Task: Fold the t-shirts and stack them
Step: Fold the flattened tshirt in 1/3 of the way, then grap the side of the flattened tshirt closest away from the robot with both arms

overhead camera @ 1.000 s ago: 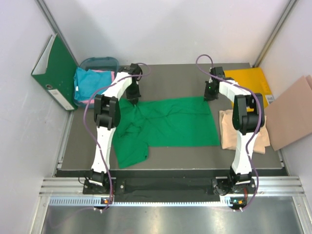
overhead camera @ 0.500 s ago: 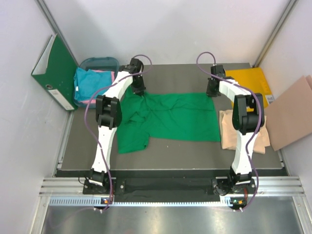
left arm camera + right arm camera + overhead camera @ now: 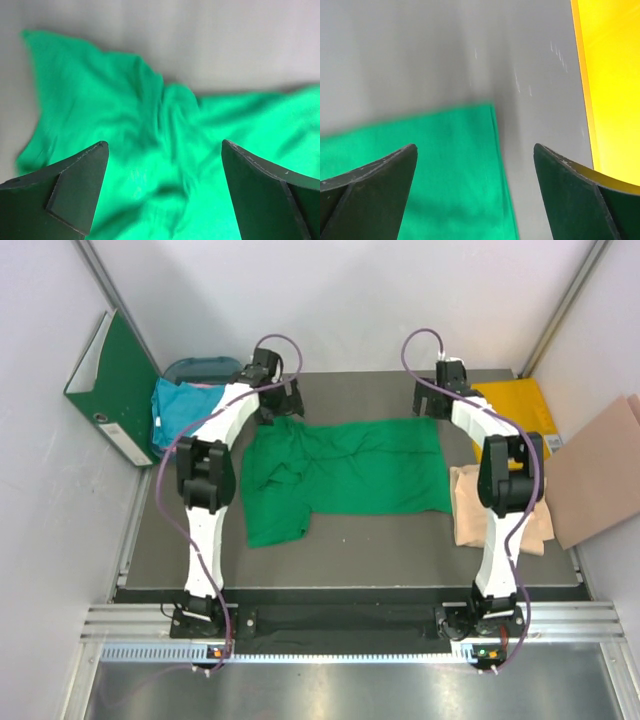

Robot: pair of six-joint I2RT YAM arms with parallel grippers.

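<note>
Grey mat (image 3: 380, 550): green tee (image 3: 350, 475) spread, unfolded; beige tee (image 3: 500, 515) right of it, prob. crumpled. My L gripper (image 3: 164, 144) & R gripper (image 3: 474, 146) gape empty.

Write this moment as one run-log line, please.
left gripper: open, above green shirt | right gripper: open, above its corner | shirt: spread, unfolded

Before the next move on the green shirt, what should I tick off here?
1. Left claw open, holding nothing: ok.
2. Right claw open, holding nothing: ok.
3. Green t-shirt lying flat: not ok, its left part is bunched and creased.
4. Shirt's far right corner within the right claw's view: ok.
5. Yellow folder apart from that corner: ok.
6. Beige t-shirt clear of the green one's edge: cannot tell.
</note>
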